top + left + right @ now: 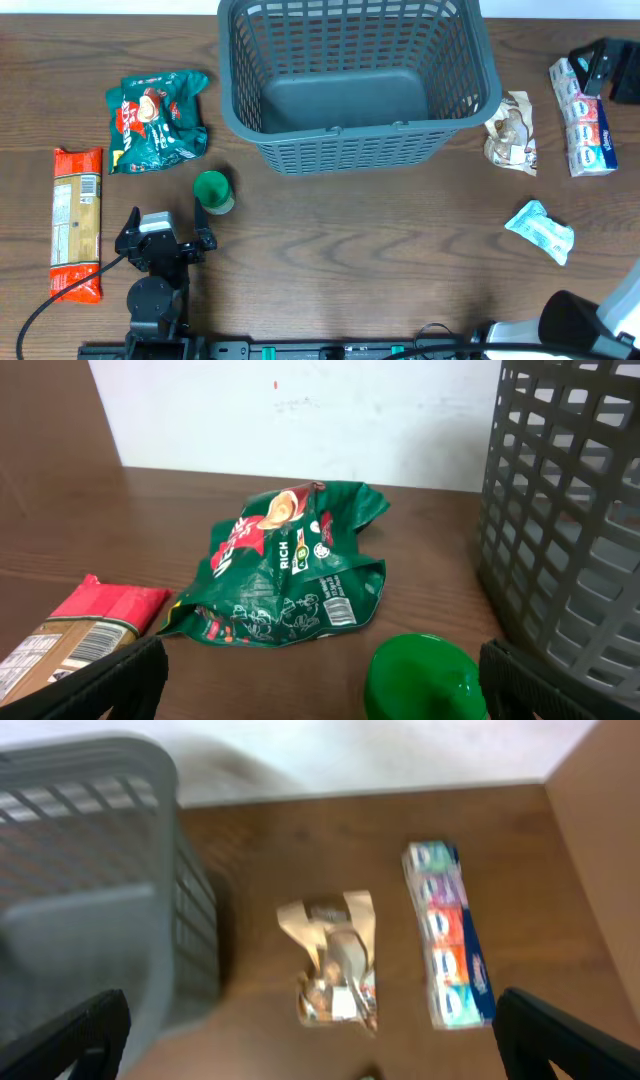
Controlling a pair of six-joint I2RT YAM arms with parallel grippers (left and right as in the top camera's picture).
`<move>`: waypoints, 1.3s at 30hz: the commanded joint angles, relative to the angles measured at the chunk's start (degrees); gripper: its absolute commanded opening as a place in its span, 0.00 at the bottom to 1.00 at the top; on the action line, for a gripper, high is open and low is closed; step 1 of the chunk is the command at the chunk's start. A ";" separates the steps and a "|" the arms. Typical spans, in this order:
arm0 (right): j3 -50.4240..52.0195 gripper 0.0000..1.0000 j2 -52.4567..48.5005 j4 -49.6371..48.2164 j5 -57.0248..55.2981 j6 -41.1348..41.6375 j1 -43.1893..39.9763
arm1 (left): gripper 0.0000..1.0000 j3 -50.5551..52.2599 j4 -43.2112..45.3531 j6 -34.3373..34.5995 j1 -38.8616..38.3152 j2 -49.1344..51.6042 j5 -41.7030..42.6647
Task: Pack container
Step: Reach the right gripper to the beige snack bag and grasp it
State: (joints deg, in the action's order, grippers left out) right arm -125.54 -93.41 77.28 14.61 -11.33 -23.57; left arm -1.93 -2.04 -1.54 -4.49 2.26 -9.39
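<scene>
The dark grey slotted container [355, 135] stands empty at the back middle; its wall shows in the left wrist view [570, 540] and the right wrist view [90, 920]. My left gripper [167, 226] [320, 678] is open and low over the table. A green round cup [212, 190] [425, 680] sits just ahead, near its right finger. A green snack bag [156, 120] [285, 570] lies beyond. My right gripper [310, 1025] is open and empty. It faces a beige snack pack [512, 132] [335, 960] and a tissue pack [583, 115] [450, 945].
A long red pack [77, 222] [85, 625] lies at the far left. A light blue packet [540, 231] lies at the right front. My right gripper shows at the back right corner. The right arm [585, 318] shows at the front right.
</scene>
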 commanded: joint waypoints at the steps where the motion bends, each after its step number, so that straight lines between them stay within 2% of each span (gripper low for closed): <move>1: -0.61 0.99 -4.31 2.62 -4.31 -4.61 -0.39 | 0.99 1.70 -1.09 -0.37 0.35 0.17 -0.66; 3: -0.20 0.99 -7.21 4.00 -4.26 -7.08 -0.39 | 0.99 1.70 -1.07 -0.37 0.35 0.17 -0.66; 19: 2.51 0.99 -26.27 3.76 -4.48 -6.19 1.62 | 0.99 1.70 -1.07 -0.37 0.35 0.17 -0.66; 27: 3.32 0.99 -33.44 3.02 -6.49 -3.17 2.32 | 0.99 1.70 -1.07 -0.37 0.35 0.17 -0.66; 30: 4.83 0.99 -35.08 0.81 -9.57 0.39 2.56 | 0.99 1.70 -1.09 -0.37 0.35 0.17 -0.66; 39: 15.32 0.99 -35.34 -8.66 -12.63 7.06 3.10 | 0.99 1.70 -1.07 -0.37 0.35 0.17 -0.66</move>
State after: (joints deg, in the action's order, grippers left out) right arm -113.36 -128.25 70.04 3.38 -7.81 -21.63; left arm -1.93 -2.04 -1.54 -4.49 2.26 -9.39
